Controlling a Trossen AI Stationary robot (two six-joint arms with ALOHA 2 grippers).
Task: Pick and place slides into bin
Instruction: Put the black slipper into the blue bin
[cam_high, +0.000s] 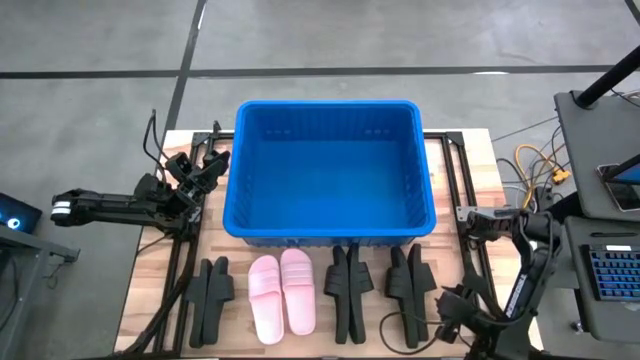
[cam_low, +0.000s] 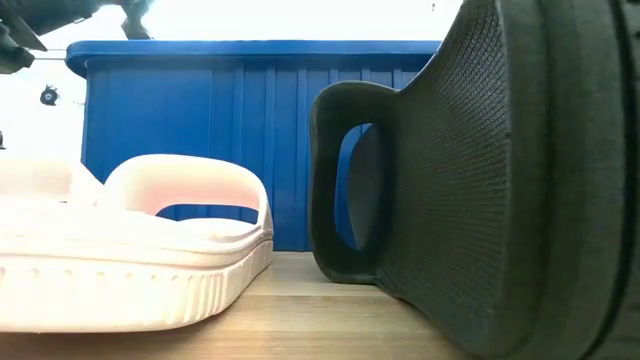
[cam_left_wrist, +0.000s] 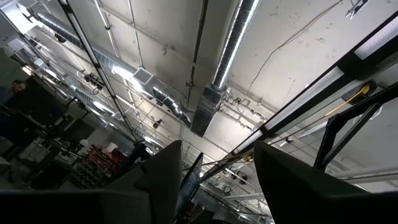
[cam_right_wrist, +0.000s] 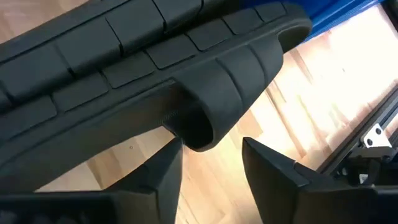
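Observation:
The blue bin (cam_high: 328, 170) stands at the table's far middle. In front of it, along the near edge, is a row of slides: a black pair (cam_high: 211, 297) at the left, a pale pink pair (cam_high: 282, 292) lying soles down, a black pair (cam_high: 346, 290), and a black pair (cam_high: 408, 290) at the right. The black pairs stand on their side edges, straps outward. My right gripper (cam_right_wrist: 208, 171) is open, low at the near right end of the rightmost black slide (cam_right_wrist: 155, 68), its fingers close under it; I see no plain touch. My left gripper (cam_left_wrist: 217, 180) (cam_high: 205, 170) is open and empty, pointing up at the ceiling, left of the bin.
The low view shows the pink slide (cam_low: 130, 250) and a black slide (cam_low: 480, 180) on its side right before the bin's near wall (cam_low: 250, 130). Black frame rails (cam_high: 455, 190) run along both sides of the table. A desk with a keyboard (cam_high: 612, 275) stands to the right.

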